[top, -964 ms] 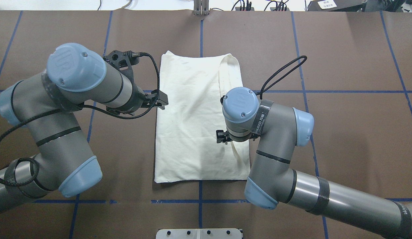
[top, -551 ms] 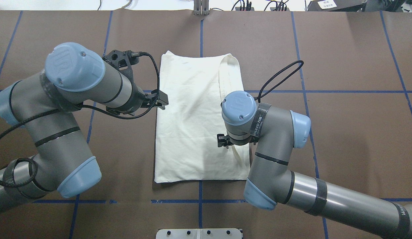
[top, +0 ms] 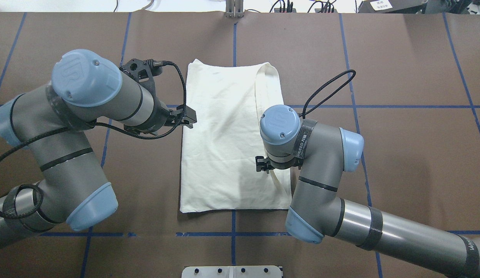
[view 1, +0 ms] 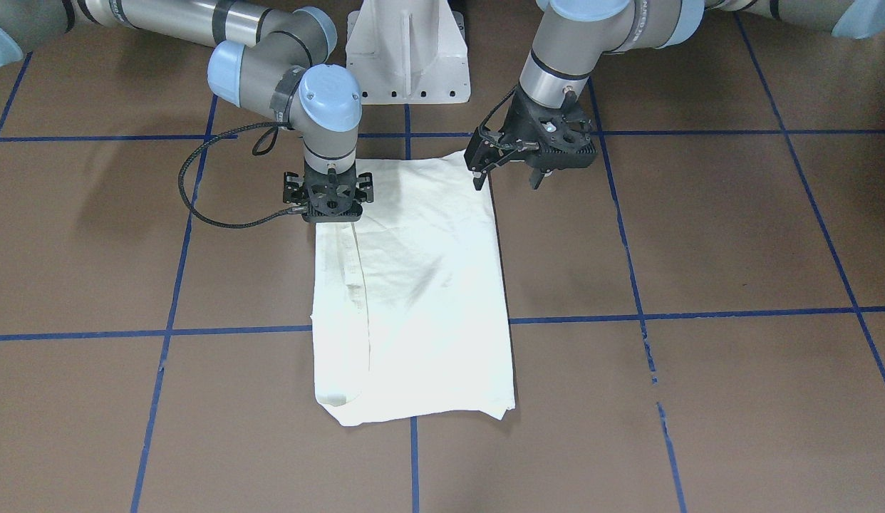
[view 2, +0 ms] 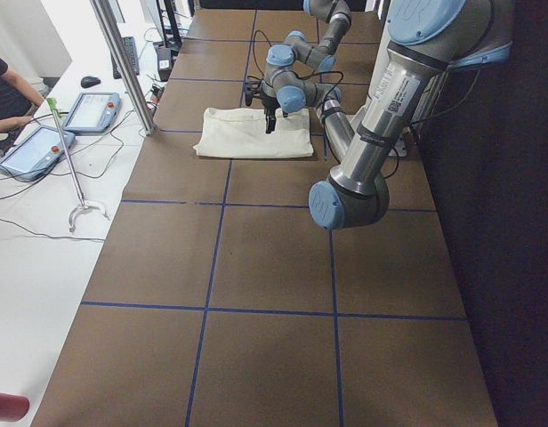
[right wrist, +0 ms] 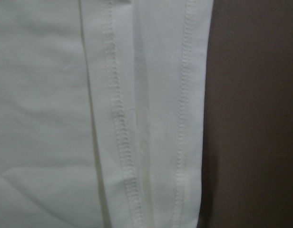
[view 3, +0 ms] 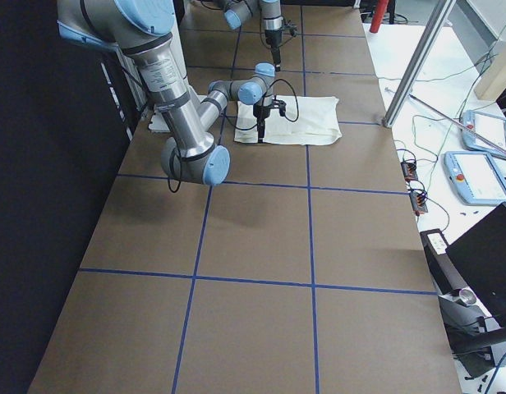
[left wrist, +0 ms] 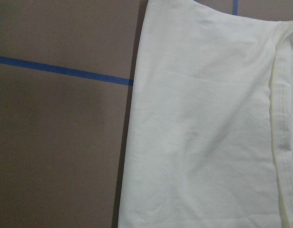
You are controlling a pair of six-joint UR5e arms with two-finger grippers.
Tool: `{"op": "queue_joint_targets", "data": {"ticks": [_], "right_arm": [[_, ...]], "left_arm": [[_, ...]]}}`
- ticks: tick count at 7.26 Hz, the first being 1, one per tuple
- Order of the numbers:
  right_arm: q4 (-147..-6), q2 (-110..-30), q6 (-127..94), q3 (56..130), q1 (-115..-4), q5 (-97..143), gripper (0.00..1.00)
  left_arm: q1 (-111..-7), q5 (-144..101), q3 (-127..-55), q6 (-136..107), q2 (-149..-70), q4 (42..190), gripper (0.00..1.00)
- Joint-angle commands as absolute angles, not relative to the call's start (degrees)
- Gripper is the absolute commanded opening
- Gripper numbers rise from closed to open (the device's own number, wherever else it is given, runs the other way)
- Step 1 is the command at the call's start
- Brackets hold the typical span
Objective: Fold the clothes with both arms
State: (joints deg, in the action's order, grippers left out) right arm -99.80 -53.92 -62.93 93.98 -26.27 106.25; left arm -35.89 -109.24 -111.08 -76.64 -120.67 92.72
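The cream-white shirt (view 1: 428, 299) lies flat on the brown table as a folded rectangle, plain side up, with no print showing. It also shows in the overhead view (top: 220, 146). A folded sleeve strip (top: 263, 88) runs along its right edge. My left gripper (view 1: 508, 182) is open and empty, hovering over the shirt's left edge (left wrist: 132, 142); it also shows in the overhead view (top: 188, 117). My right gripper (view 1: 331, 217) points straight down onto the sleeve strip (right wrist: 151, 118) and looks open, its tips at the cloth. From overhead it (top: 262, 164) is mostly hidden under the wrist.
The white pedestal base (view 1: 407, 50) stands at the robot's side of the table. Blue tape lines (top: 398, 106) cross the brown table top. Tablets (view 2: 34, 151), cables and a metal pole (view 2: 123, 62) sit on the white bench beyond the far edge.
My right wrist and gripper have shifted slightly along the sleeve strip toward the robot's side. The left arm has barely moved. The shirt lies as before.
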Motion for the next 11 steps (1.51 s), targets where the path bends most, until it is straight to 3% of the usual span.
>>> {"op": "queue_joint_targets", "data": {"ticks": [1, 6, 9, 11], "right_arm": [[-100.0, -54.3, -62.9, 93.9, -26.3, 106.3, 1.0], [-100.4, -54.6, -62.1, 93.9, -27.9, 107.0, 1.0], [-100.1, -58.6, -58.4, 94.7, -30.8, 107.1, 1.0], [-103.2, -58.8, -58.1, 100.0, -36.1, 111.4, 1.0]], "left_arm": [[-35.9, -109.2, -110.9, -76.6, -120.7, 92.7, 1.0], [-35.6, -109.3, -110.9, -76.6, -120.7, 92.8, 1.0], [-35.5, -109.2, -111.0, -76.6, -120.8, 92.8, 1.0], [-35.5, -109.2, -111.0, -76.6, -120.8, 92.7, 1.0]]}}
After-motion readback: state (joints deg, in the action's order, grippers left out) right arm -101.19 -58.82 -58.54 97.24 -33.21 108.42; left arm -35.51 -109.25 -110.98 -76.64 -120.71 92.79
